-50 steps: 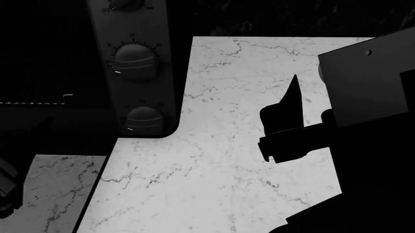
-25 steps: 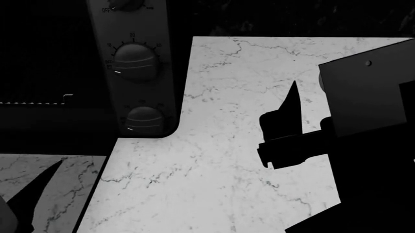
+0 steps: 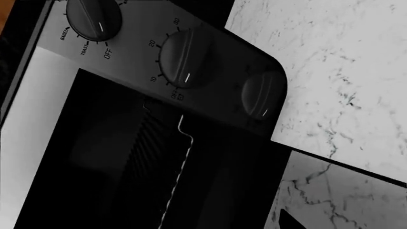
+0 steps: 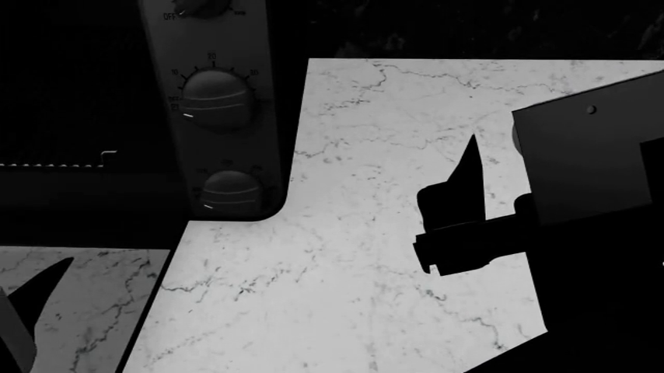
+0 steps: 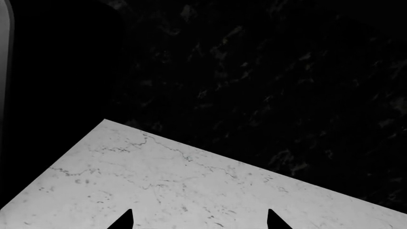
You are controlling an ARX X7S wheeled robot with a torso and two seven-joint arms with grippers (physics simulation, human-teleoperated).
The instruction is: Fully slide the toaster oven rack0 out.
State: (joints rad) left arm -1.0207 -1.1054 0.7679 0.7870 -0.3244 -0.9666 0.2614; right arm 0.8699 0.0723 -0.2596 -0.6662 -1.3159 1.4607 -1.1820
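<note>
The toaster oven [image 4: 213, 101] stands at the left of the head view, its grey panel of ridged dials facing me. It also shows in the left wrist view [image 3: 190, 67]. Inside its dark opening lies rack0 [image 3: 180, 162], thin parallel bars with a pale glinting front edge and a small step. That edge shows faintly in the head view [image 4: 62, 164]. My left gripper [image 4: 31, 311] hangs low in front of the oven, apart from the rack. Only one of its fingertips [image 3: 286, 222] shows. My right gripper [image 4: 456, 198] is open and empty over the marble counter [image 5: 190, 191], right of the oven.
The white marble counter [image 4: 394, 116] runs from the oven's right side to a dark speckled back wall [image 5: 267, 81]. A lower strip of marble [image 4: 114, 303] shows in front of the oven. My right arm's dark bulk [image 4: 592, 233] fills the right edge.
My left gripper has sunk lower at the far left and then shifted a little to the left. The right gripper and the rack's edge have hardly moved.
</note>
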